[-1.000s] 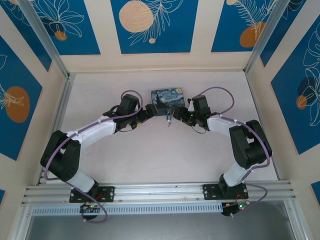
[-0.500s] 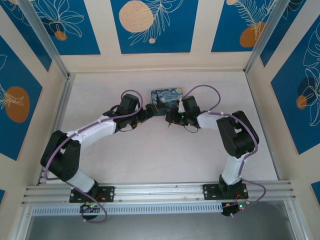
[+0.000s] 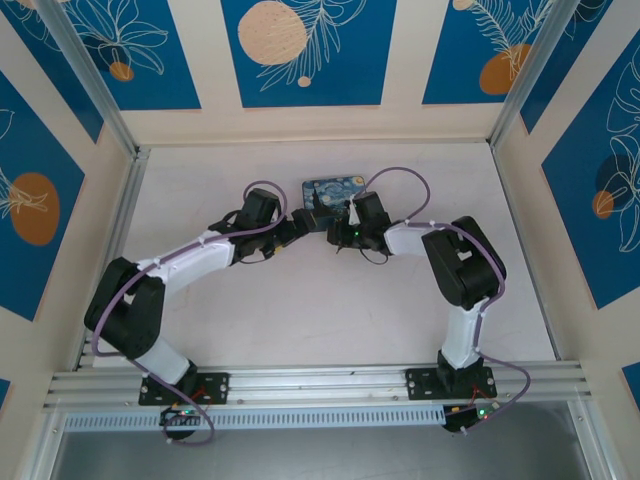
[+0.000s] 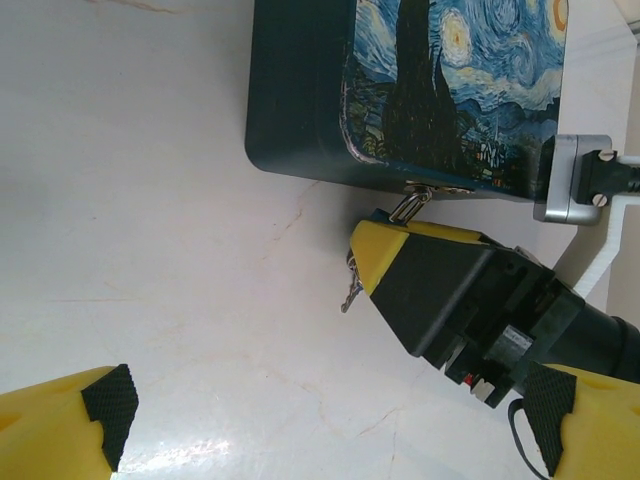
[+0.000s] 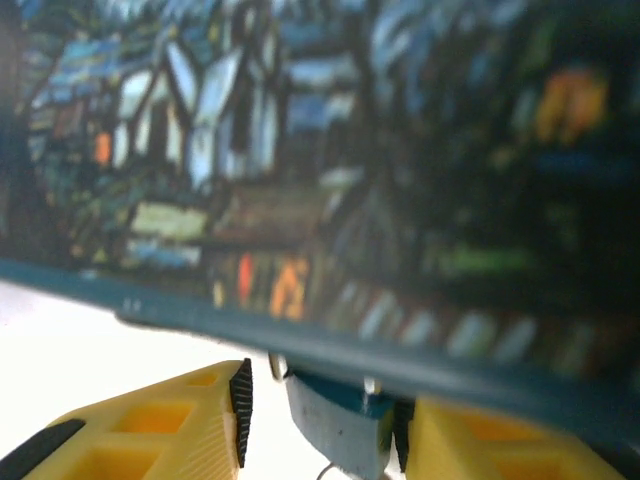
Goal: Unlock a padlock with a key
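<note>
Fingers of left gripper (image 4: 330, 425): spread wide, holding nothing, above the table (image 4: 150, 250). Right gripper (image 5: 325, 415): fingers narrow, flanking a small bluish block under the painted box (image 4: 450, 90) edge; whether they pinch it cannot be told. Padlock (image 4: 410, 203): grey shackle hooked at the box front, touching a yellow finger. Key (image 4: 349, 290): dangling just below.
</note>
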